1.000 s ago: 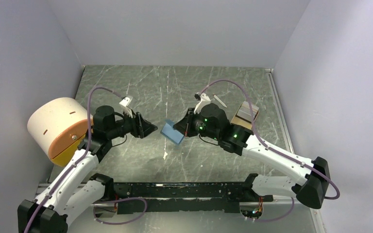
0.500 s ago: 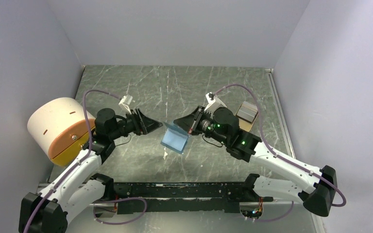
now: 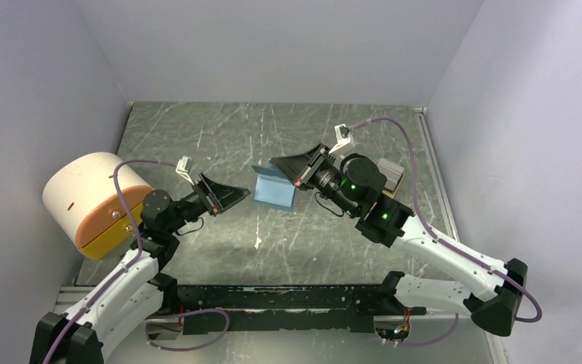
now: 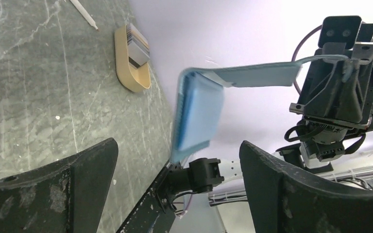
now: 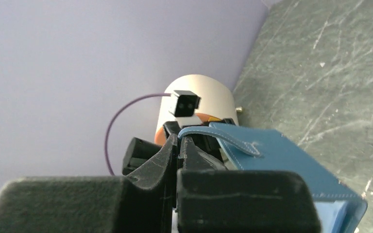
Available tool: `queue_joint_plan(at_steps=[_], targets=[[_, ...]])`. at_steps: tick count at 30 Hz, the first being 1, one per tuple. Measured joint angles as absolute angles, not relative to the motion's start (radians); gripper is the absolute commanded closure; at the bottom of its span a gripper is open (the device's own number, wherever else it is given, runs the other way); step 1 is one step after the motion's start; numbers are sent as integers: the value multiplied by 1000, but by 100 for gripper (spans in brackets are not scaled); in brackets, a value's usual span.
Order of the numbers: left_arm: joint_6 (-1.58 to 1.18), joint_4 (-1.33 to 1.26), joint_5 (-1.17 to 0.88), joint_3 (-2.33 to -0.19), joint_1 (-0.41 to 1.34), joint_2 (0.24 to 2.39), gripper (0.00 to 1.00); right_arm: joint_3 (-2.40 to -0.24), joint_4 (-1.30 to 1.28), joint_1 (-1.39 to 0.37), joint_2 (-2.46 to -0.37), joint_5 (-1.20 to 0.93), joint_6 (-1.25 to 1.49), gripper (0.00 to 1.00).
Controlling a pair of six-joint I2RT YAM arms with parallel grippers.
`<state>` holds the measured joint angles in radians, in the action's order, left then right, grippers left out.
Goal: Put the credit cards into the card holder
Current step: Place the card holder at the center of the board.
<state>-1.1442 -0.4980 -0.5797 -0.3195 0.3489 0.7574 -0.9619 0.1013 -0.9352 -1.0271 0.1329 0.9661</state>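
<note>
Holder [image 3: 274, 193] hanging open above the surface [image 3: 273, 125], its flap pinched in the shut right claw [image 3: 279, 164]; left claw [image 3: 236, 196], just beside the holder, gapes empty; cards [image 4: 138, 43] wait well apart from it, and so thin a grip may let it swing or slip.

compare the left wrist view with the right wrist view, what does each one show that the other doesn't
Only left wrist: the tan tray with stacked credit cards and the white stick. Only right wrist: the white and orange drum. Both: the card holder, hanging open from the right gripper, and the marbled table.
</note>
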Motion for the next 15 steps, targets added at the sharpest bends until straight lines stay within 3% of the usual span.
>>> queue_joint_plan(at_steps=[8,15], targets=[[-1248,-780,-532,-197,349,816,0,-1010,136,-935,-1059,146,974,100],[-1354,-1157,-494,-128,349,1023,2,-1018,157,-935,-1097,142,989,100]])
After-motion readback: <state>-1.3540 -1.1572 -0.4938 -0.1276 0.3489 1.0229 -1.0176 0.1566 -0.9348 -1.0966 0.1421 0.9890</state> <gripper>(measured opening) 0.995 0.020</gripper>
